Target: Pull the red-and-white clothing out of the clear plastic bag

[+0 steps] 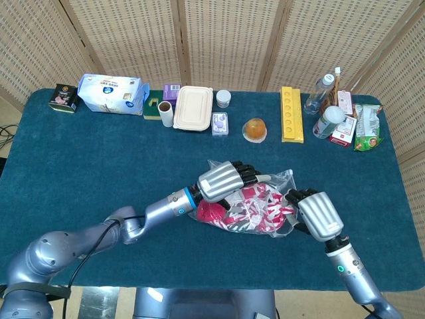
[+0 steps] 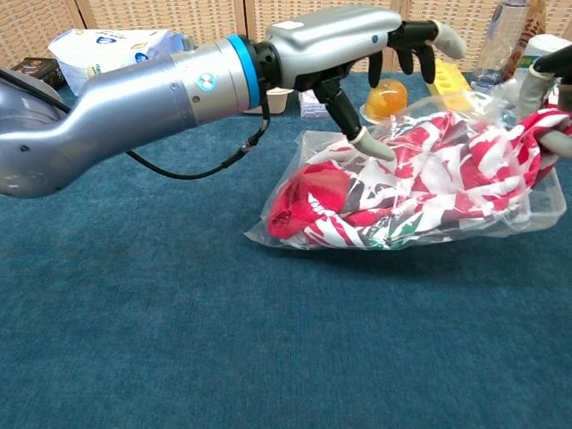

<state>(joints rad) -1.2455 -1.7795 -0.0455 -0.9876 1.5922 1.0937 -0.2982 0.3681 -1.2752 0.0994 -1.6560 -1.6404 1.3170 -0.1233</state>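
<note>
- 1 clear plastic bag (image 1: 275, 199) (image 2: 536, 210) lying at lower centre of head view on blue table (image 1: 99, 179) (image 2: 179, 340); 1 red-and-white clothing (image 1: 249, 207) (image 2: 393, 197) sitting inside it, bunched.
- Left hand (image 1: 219, 179) (image 2: 344, 36) hovering over bag's left end, fingers spread; thumb tip (image 2: 374, 147) touching the plastic. Holding nothing.
- Right hand (image 1: 319, 214) (image 2: 550, 98) reaching in at bag's right end, fingers curling round cloth; in chest view mostly cut off at right edge.
- Back row, upper frame: 1 white lidded box (image 1: 193, 107), 1 yellow tray (image 1: 291, 113), 1 orange jelly cup (image 1: 255, 129) (image 2: 386, 96).

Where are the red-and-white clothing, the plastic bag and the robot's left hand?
red-and-white clothing (image 2: 407, 192), chest view, its striped middle.
clear plastic bag (image 2: 315, 147), chest view, empty rear corner.
left hand (image 1: 218, 181), head view, its silver back.
</note>
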